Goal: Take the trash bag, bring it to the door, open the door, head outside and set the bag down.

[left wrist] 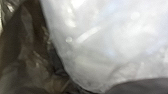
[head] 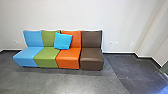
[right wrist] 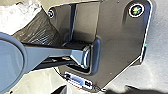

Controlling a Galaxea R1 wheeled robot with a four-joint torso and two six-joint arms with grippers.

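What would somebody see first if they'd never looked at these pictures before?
Probably the row of seats along the pale wall: light blue, green, orange and brown. Next, the bright blue cushion, leaning on the green and orange backrests. Then the shiny, crinkly plastic, whitish beside dark, seen up close in the left wrist view.

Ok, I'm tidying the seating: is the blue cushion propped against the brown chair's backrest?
No, the blue cushion leans where the green backrest and the orange backrest meet.

Seats (head: pixel 67 60) blue, green, orange, brown; cushion (head: pixel 63 41) turquoise; floor (head: pixel 50 80) grey.
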